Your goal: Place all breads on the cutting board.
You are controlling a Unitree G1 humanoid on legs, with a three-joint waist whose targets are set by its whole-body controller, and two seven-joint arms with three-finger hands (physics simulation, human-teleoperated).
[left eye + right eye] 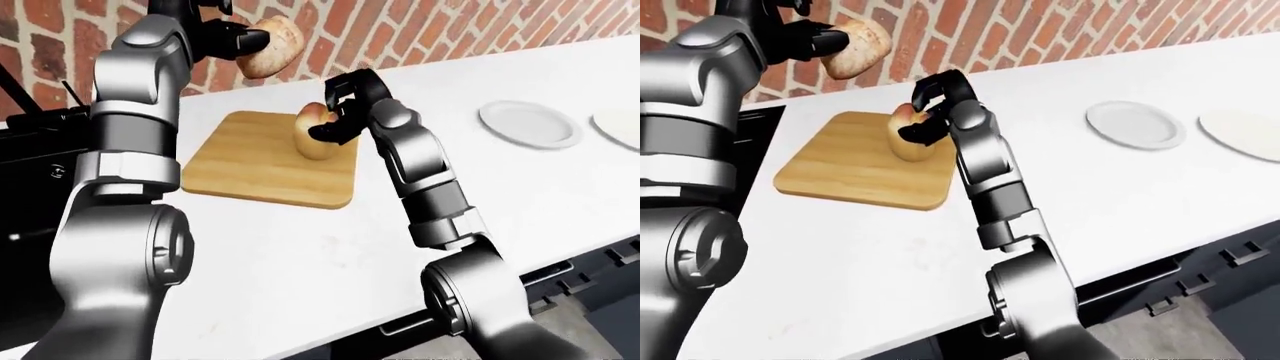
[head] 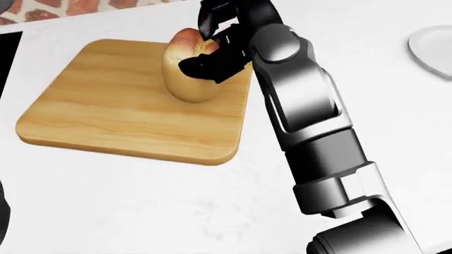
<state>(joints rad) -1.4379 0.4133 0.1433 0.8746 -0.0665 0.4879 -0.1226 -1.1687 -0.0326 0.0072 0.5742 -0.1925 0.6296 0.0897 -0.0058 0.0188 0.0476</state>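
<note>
Wooden, pale and rounded at the corners, the rectangular cutting board [image 2: 106, 111] lies flat on the white tabletop [image 2: 176, 211], near the brick wall [image 1: 420, 30] at the top of the left-eye view. The right hand [image 2: 215, 50] has its dark fingers clenched around a golden, egg-shaped bread roll with a reddish top [image 2: 185, 79], gripping it from the upper right side; the roll stands upright at the board's far right part, and whether its base touches the wood cannot be confirmed. The left hand [image 1: 225, 41] is raised well above the board and grasps a second tan, oblong bread roll [image 1: 270, 49] by one end. Two round white plates [image 1: 528, 122] sit well apart to the right. Handling judgement: both rolls are probably light and soft-crusted, so moderate finger pressure is sufficient; excess force may dent them. The rounded base may roll on release, so take hold across the widest middle section.
</note>
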